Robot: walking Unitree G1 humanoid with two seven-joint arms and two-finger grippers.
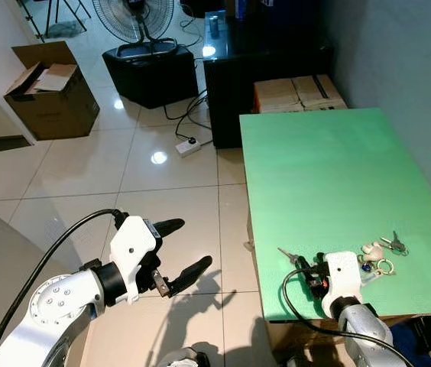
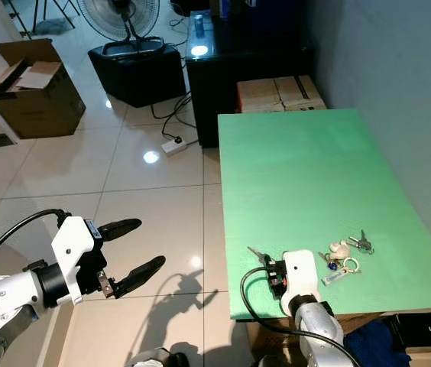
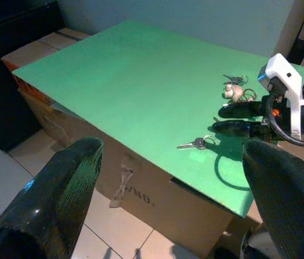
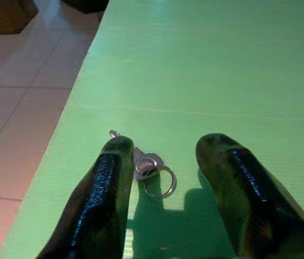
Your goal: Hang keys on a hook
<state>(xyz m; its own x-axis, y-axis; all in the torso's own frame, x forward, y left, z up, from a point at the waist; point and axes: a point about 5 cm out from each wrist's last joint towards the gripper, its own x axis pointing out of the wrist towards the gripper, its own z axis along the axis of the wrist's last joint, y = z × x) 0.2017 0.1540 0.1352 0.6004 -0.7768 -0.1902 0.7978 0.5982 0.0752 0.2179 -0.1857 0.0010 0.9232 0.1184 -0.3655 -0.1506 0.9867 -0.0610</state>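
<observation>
A single silver key on a ring (image 4: 149, 167) lies near the front left corner of the green table (image 1: 338, 176). My right gripper (image 4: 164, 141) is low over that corner and open. One finger stands on each side of the key, and the key lies nearer one finger (image 4: 106, 183). A bunch of keys with a pale charm (image 1: 380, 252) rests on the table just right of that gripper's white wrist. My left gripper (image 1: 194, 243) hangs open above the tiled floor, left of the table and holding nothing.
Two cardboard boxes (image 1: 299, 93) and a black cabinet (image 1: 261, 69) stand beyond the table's far end. A grey wall (image 1: 414, 76) runs along its right side. On the floor are a power strip (image 1: 189, 145), a black box with a fan (image 1: 135, 19) on it and an open cardboard box (image 1: 47, 88).
</observation>
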